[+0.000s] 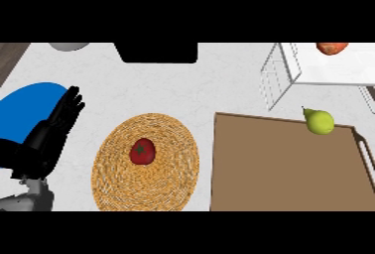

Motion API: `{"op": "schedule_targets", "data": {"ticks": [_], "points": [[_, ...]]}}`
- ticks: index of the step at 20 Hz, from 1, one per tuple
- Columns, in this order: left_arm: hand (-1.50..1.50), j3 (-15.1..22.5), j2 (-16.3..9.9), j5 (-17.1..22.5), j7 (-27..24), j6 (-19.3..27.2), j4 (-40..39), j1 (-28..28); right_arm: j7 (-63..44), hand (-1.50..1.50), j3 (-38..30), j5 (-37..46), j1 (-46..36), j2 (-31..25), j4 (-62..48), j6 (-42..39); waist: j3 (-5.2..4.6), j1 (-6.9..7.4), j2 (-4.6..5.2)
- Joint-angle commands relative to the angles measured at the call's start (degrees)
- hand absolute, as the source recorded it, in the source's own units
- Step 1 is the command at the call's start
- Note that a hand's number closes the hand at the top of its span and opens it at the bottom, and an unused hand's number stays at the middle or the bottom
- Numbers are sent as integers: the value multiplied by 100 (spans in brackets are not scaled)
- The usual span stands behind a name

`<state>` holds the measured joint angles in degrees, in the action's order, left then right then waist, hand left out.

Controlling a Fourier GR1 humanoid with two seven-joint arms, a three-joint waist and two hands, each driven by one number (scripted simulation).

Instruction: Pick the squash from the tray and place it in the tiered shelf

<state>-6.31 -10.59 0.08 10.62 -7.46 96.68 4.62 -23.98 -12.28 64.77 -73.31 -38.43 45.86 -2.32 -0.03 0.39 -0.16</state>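
Note:
The squash (pixel 319 121), small, yellow-green and pear-shaped with a dark stem, lies at the far right corner of the brown tray (pixel 285 168). Just beyond it stands the white wire tiered shelf (pixel 282 74), with an orange-red fruit (pixel 332 47) on its upper level. My left hand (pixel 51 134) rests at the view's left edge, fingers straight and pointing up, far from the tray and holding nothing. My right hand does not show.
A round woven mat (pixel 147 163) with a red tomato (pixel 142 151) lies between my left hand and the tray. A blue plate (pixel 29 104) sits behind the hand. A black object (pixel 159 52) and a grey one (pixel 70 46) stand at the counter's far edge.

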Motion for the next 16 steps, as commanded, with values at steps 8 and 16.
{"op": "schedule_targets", "data": {"ticks": [8,16], "points": [[0,-18,57,45,166,35,143,-167,-1230,-150,-2022,-1495,-643,-885,656,-374,8,-172,-66],[0,-165,-14,12,357,172,255,14,-1119,-150,-3364,-2673,279,-2083,1202,-1681,15,-249,-48]]}}
